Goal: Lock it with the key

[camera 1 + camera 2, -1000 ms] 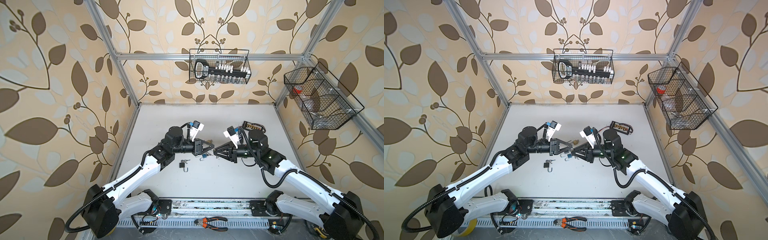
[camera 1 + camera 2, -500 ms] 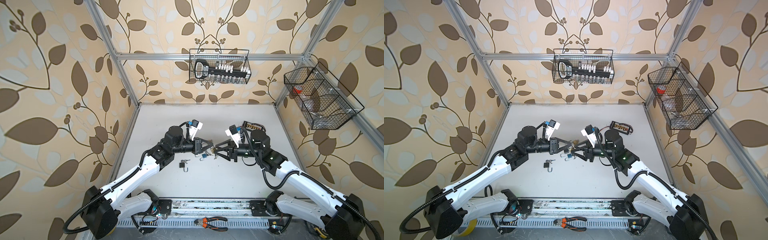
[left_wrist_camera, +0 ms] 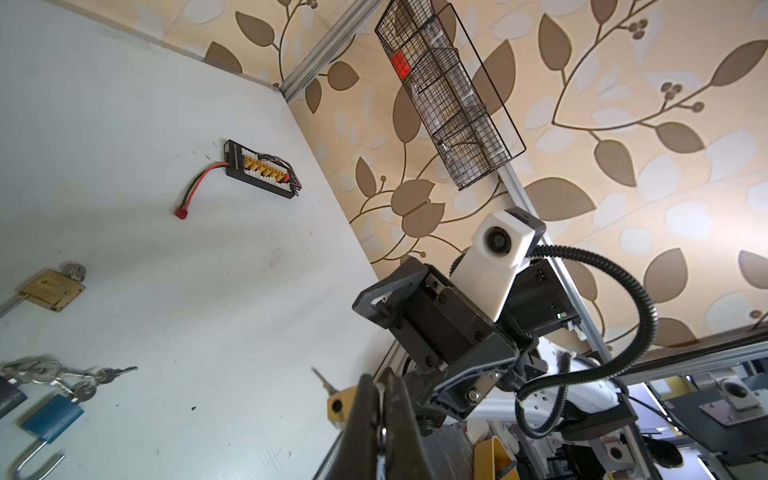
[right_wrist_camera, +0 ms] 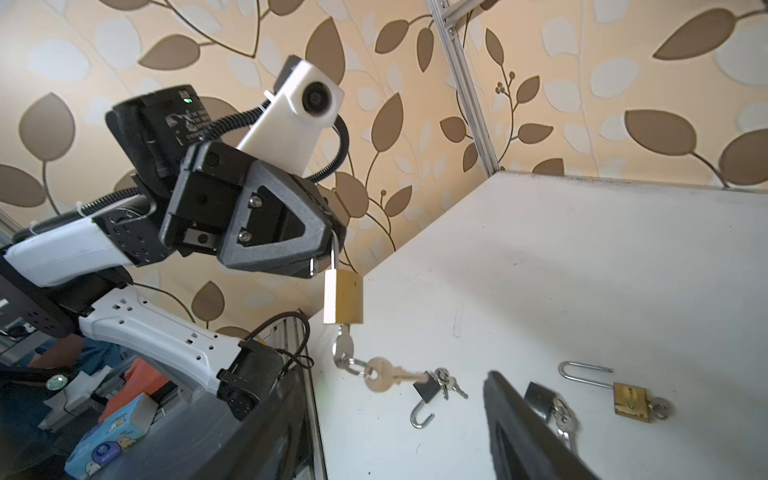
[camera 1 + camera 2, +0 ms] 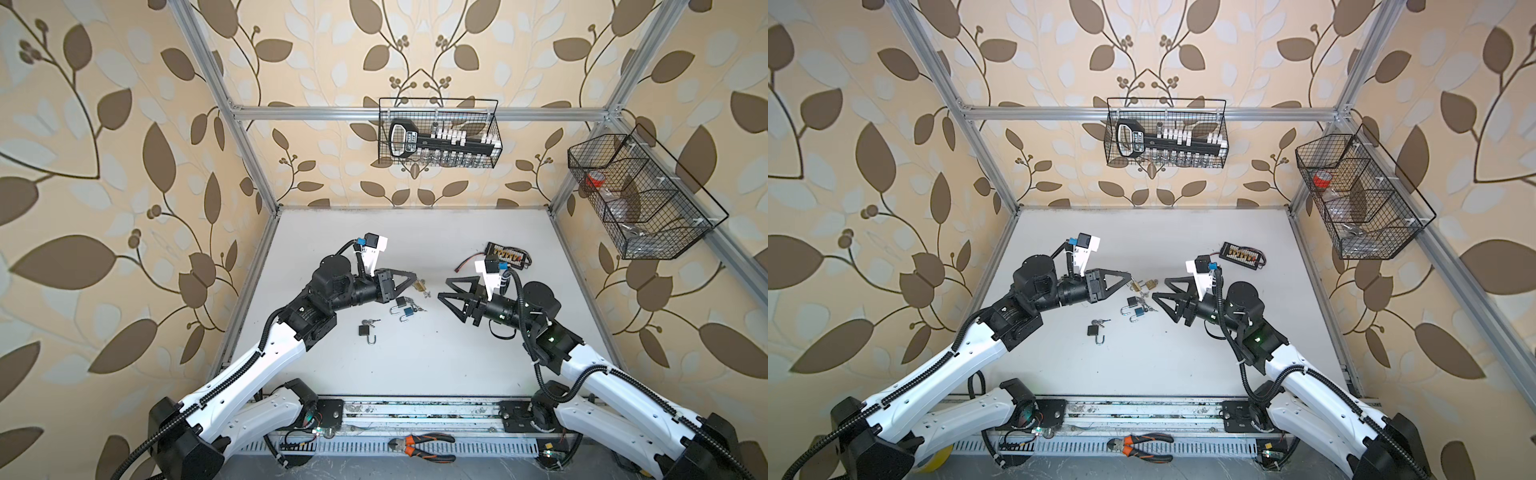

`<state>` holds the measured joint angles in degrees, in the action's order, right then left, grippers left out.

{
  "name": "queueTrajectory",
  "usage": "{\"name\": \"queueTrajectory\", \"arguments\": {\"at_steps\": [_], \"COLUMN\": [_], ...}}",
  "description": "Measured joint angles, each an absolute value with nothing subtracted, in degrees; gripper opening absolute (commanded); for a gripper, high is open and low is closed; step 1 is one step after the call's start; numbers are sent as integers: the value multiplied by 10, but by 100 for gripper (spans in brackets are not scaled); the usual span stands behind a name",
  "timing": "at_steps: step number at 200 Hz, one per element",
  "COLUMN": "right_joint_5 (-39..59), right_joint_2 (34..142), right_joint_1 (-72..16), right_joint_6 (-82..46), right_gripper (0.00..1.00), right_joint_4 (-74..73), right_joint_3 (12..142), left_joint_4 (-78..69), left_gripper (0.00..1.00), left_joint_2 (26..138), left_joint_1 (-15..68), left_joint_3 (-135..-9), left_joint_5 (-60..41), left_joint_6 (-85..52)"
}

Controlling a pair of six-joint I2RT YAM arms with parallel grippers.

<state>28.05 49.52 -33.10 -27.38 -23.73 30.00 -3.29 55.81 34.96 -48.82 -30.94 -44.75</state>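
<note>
My left gripper [image 5: 415, 275] [image 3: 379, 382] is shut on the shackle of a brass padlock [image 4: 344, 297] [image 3: 338, 409], which hangs above the table. A key [image 4: 344, 345] sticks in its keyhole, and a spare key [image 4: 384, 374] dangles from the ring. The shackle's ends are hidden between the fingers. My right gripper [image 5: 444, 289] [image 5: 1160, 288] stands open a short way right of the padlock, empty. A second brass padlock [image 4: 629, 399] [image 5: 1151, 284] lies on the table with its shackle open.
Near the middle of the table lie a blue padlock [image 5: 408, 311], a dark padlock [image 5: 401, 302] and a black padlock [image 5: 365, 330], each with keys. A connector board [image 5: 508, 254] lies at the back right. Pliers [image 5: 424, 442] rest on the front rail. Wire baskets [image 5: 438, 133] [image 5: 640, 199] hang on the walls.
My right gripper has opened, let go of the key and drawn back to the right. The left gripper stays shut on the brass padlock and has moved a little up and to the left.
</note>
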Motion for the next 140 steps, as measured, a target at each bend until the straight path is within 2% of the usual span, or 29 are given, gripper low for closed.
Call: {"name": "queueTrajectory", "arguments": {"at_steps": [29,99,140], "right_joint_5": [281,258,234], "right_joint_2": [498,561,587], "right_joint_1": [-332,-409,-424], "right_joint_6": [-274,-219,-209], "right_gripper": [55,55,50], "right_joint_4": [-301,-326,-327], "right_joint_3": [294,331,342], "left_joint_4": [-51,-63,-63], "left_gripper": [0,0,0], "left_joint_2": [568,569,569], "left_joint_1": [350,350,350], "left_joint_3": [-498,-500,-500], "left_joint_5": [-309,-310,-310], "left_joint_6": [-476,-502,-502]}}
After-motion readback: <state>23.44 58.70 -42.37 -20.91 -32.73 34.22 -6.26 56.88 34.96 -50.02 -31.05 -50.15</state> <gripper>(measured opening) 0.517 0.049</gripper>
